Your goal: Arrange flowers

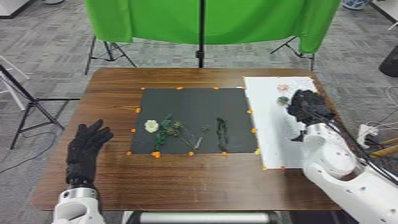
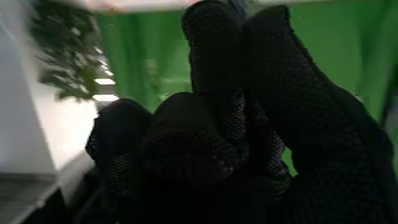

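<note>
In the head view my left hand (image 1: 86,150) is open at the table's left, beside the black sheet (image 1: 191,97). On that sheet are a white flower (image 1: 151,126), a green leafy stem (image 1: 163,135), thin sprigs (image 1: 187,136) and a dark green stem (image 1: 222,135). My right hand (image 1: 311,107) is above the white sheet (image 1: 275,150), close to a pale pink flower (image 1: 283,87) and a small green piece (image 1: 283,100). In the right wrist view the right hand (image 2: 191,150) has curled fingers, with the thumb beside them; I see nothing held.
Orange bits of tape (image 1: 156,154) mark the black sheet's edges on the brown table (image 1: 204,185). Past the far edge stands a green backdrop (image 1: 160,20) on a dark stand. Leafy greenery (image 2: 62,50) is beside the backdrop in the right wrist view.
</note>
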Robot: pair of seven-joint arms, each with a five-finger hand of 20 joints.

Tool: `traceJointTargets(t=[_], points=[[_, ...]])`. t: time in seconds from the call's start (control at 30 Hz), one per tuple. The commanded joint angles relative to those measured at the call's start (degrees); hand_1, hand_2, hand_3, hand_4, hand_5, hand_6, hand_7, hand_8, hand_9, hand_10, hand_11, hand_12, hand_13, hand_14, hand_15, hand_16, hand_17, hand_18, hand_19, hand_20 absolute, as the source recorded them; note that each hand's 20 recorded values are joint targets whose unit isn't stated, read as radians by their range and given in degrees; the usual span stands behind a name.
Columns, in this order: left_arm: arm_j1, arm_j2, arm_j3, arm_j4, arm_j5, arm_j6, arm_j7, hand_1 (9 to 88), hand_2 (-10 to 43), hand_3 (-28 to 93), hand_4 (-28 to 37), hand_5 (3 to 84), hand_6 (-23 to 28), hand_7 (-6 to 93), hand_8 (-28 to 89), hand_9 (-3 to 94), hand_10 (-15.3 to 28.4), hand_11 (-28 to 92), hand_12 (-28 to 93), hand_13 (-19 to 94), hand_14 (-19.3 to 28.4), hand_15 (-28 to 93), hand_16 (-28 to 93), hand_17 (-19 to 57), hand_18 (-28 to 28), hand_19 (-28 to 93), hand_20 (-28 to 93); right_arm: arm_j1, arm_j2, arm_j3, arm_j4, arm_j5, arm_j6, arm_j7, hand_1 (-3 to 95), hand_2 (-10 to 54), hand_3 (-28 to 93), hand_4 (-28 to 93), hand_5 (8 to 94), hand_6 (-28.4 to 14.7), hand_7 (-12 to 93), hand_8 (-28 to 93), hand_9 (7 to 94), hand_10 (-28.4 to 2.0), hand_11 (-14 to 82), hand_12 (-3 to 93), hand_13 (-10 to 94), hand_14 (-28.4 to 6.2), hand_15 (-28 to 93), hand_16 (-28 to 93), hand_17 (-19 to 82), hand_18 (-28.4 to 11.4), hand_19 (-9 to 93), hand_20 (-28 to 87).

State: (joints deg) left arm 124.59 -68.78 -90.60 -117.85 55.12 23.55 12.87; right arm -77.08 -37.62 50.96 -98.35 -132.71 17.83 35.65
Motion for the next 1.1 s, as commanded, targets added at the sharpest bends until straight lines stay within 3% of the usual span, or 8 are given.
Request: traceJointTargets(t=[0.03,0.23,0.47,0.63,0.87,1.1], points=[[0.4,0.0,0.55,0.27,0.26,-0.74,-1.0,21.0,26.5,56,-28.3,44.4,8.2,6.9,-5,43.3,15.4,23,13,30,18.6,39,1,-1.8,14.4,20,21,21.5,-5.2,-10.8,-3.3,1.4,6.6,-6.3,59.8,-9.5,58,-15,81.5,0.2,20,10,91.7,-8.8,13.1,43.5,90,-2.3,65,37,67,-11.9,93,66],[-0.4,0.28,0.81,0.53,0.21,-0.74,-0.97,21.9,26.4,55,-28.3,44.5,8.3,6.9,-5,43.4,15.4,23,13,30,18.5,39,1,-1.8,14.4,20,21,33.8,-17.6,-26.5,7.4,7.3,2.9,-14.1,59.2,-9.5,59,-16,81.2,0.8,21,10,91.5,-8.5,12.9,44.4,90,-2.4,65,37,67,-11.9,93,67],[-2.4,0.49,1.76,1.34,0.43,-1.64,-1.08,21.2,26.3,54,-28.3,44.5,8.2,7.0,-5,43.4,15.5,23,13,30,18.6,39,1,-1.8,14.4,20,21,37.0,-28.9,-33.0,17.9,10.2,-2.9,-16.3,58.8,-9.5,59,-17,80.8,0.8,22,9,91.0,-8.5,13.5,44.3,89,-2.6,66,37,67,-11.7,93,68],[-3.5,0.63,2.18,1.87,0.32,-1.31,-1.08,20.7,24.7,53,-28.3,44.5,8.4,6.7,-5,43.3,15.5,23,13,30,18.7,38,1,-1.8,14.4,20,21,38.3,-32.6,-34.4,22.4,10.2,-5.3,-15.1,58.5,-9.5,59,-17,80.4,1.0,22,9,90.7,-8.5,14.1,44.0,89,-2.7,67,37,66,-11.7,93,68],[-2.9,0.74,2.37,1.51,-0.22,-0.93,0.08,20.7,22.5,52,-28.3,44.6,8.6,6.4,-5,43.4,15.6,23,13,30,18.8,38,1,-1.8,14.4,20,21,39.5,-36.3,-35.2,26.7,11.7,-9.5,-14.4,57.9,-9.5,59,-17,79.0,1.2,23,8,89.2,-9.0,13.5,44.0,88,-2.8,67,37,66,-11.7,93,69],[-3.2,1.07,2.68,1.61,-0.16,-1.22,0.04,19.8,20.6,52,-28.3,44.6,8.8,6.2,-5,43.3,15.7,23,13,30,18.9,38,1,-1.9,14.4,20,21,39.7,-38.6,-36.3,29.3,11.1,-12.1,-14.0,56.9,-9.5,59,-17,76.8,1.7,23,7,88.0,-9.5,12.3,44.1,87,-3.1,68,37,65,-11.8,93,69]])
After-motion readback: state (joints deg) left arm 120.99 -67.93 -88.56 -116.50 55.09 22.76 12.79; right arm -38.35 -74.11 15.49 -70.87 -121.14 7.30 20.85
